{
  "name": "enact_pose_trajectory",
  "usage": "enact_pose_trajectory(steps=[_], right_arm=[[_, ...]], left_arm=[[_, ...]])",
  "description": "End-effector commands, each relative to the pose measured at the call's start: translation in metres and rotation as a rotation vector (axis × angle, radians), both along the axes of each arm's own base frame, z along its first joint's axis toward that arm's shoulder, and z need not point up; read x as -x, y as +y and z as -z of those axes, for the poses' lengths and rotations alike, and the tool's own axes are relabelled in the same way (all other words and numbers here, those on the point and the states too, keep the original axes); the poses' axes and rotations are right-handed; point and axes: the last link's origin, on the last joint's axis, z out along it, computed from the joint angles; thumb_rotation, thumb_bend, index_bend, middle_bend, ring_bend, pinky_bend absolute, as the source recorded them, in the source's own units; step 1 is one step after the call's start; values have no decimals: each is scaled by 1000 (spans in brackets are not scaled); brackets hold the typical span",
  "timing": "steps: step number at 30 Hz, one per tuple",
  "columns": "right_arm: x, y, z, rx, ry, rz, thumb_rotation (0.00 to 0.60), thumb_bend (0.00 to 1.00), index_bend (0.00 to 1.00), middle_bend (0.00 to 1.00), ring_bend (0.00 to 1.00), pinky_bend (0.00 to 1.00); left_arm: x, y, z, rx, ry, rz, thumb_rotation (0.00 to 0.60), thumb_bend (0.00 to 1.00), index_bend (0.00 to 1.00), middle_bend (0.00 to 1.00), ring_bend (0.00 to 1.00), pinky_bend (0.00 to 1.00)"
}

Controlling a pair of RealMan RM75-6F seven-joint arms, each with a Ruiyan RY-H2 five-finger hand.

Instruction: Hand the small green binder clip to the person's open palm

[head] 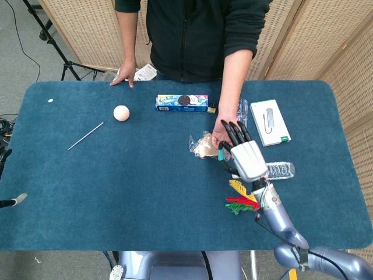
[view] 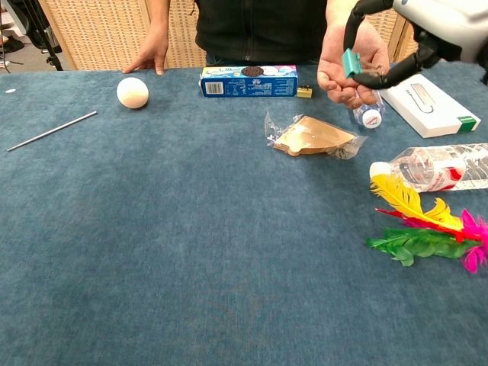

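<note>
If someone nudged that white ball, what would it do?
The ball would probably roll: it looks round and sits free on the flat table. It seems small and smooth, so likely light. The carpet-like surface might slow it soon.

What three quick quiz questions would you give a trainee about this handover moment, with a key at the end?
1. True or false: the robot hand holds the green binder clip up off the table.
2. Which thing lies on the table nearest the feather shuttlecock? A) white ball B) water bottle C) metal rod
3. Fill in: the clip is held in front of the person's open ____.

Key:
1. True; the right robot hand pinches it in the air.
2. B, the water bottle; the white ball and metal rod lie far left.
3. palm.
</note>
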Motion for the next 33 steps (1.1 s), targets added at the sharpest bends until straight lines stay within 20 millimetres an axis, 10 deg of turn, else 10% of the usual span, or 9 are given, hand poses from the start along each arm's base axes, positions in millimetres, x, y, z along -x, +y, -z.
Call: enact_pose_trajectory(steps=[1, 7, 15, 24, 33], right_arm=[[-2, -22, 1, 21, 4, 35, 600, 466, 539, 0, 0, 0], [3, -42, -2, 49, 23, 83, 600, 455, 523, 0, 0, 0], [6, -39, -8, 19, -9, 115, 600, 7, 8, 0, 0, 0], [13, -13, -37, 60, -48, 80, 600, 0, 0, 0, 0, 0], [92, 55, -75, 105, -27, 100, 600, 0, 0, 0, 0, 0]], left_arm=[[0, 0, 0, 1, 0, -2, 600, 0, 0, 0, 0, 0], [2, 2, 0, 9, 5, -11, 600, 0, 0, 0, 0, 0], [1, 2, 1, 9, 6, -13, 600, 0, 0, 0, 0, 0], [0, 1, 0, 4, -2, -8, 600, 0, 0, 0, 0, 0], [0, -2, -3, -3, -13, -1, 600, 0, 0, 0, 0, 0]])
